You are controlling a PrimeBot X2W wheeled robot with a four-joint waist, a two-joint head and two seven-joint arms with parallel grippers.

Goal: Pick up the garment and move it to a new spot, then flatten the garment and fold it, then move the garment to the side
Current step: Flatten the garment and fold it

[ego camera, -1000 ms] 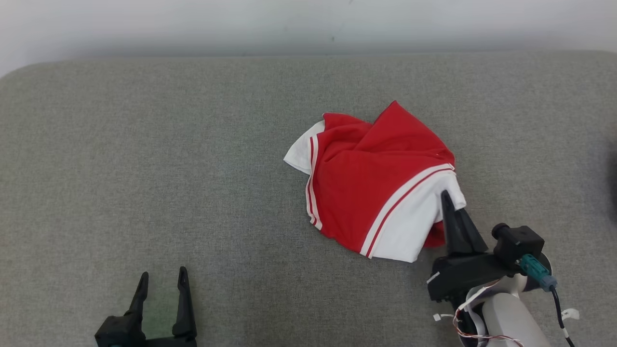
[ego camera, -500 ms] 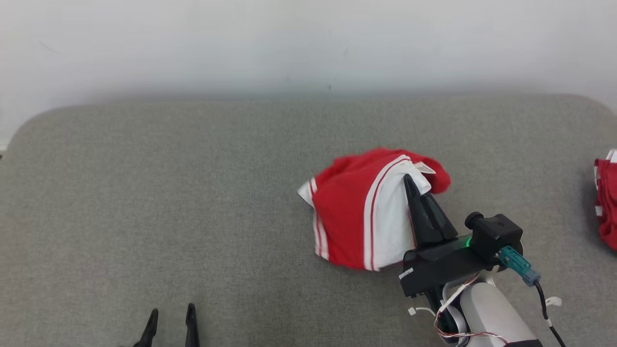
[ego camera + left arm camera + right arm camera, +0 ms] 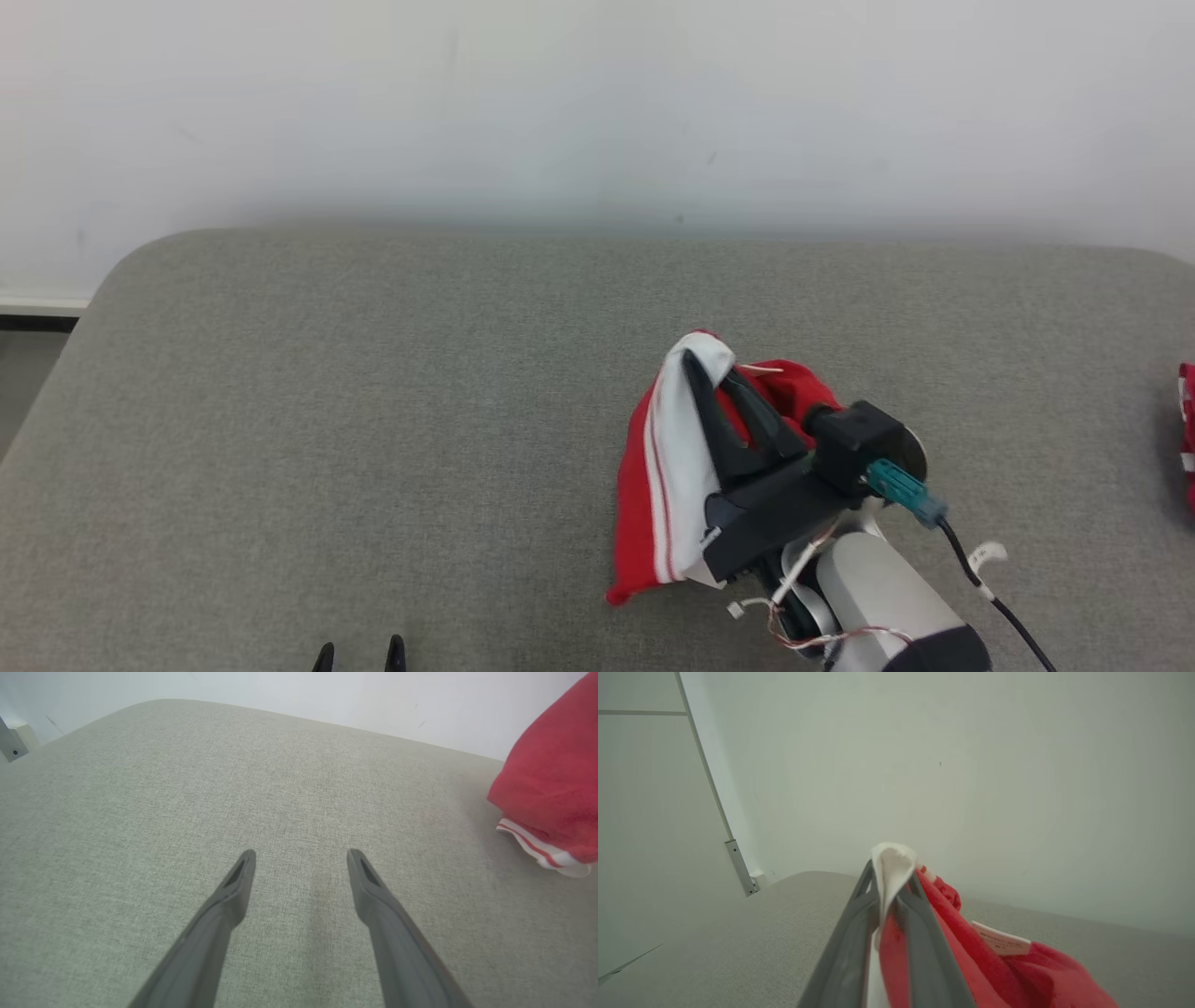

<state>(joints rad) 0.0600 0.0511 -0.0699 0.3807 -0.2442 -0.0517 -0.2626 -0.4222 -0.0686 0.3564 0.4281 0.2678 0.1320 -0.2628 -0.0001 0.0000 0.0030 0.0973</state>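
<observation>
The garment [image 3: 665,467] is red with white panels and thin stripes. It hangs bunched from my right gripper [image 3: 711,366], lifted, with its lower corner close to the grey padded surface [image 3: 373,420]. In the right wrist view the right gripper [image 3: 891,868] is shut on a white fold of the garment [image 3: 1017,970], and a small label shows beside the fingers. My left gripper [image 3: 301,856] stands open and empty low over the surface, with the garment [image 3: 551,788] off to its right. In the head view the left gripper [image 3: 359,658] peeks in at the bottom edge.
Another red and white cloth [image 3: 1187,439] lies at the right edge of the surface. A pale wall [image 3: 597,112] runs behind the far edge. The surface's rounded left corner drops to a floor strip [image 3: 28,364].
My right gripper has raised the garment off the surface and carried it leftward; it now hangs bunched instead of lying spread. The head camera has tilted up. The left gripper stays open.
</observation>
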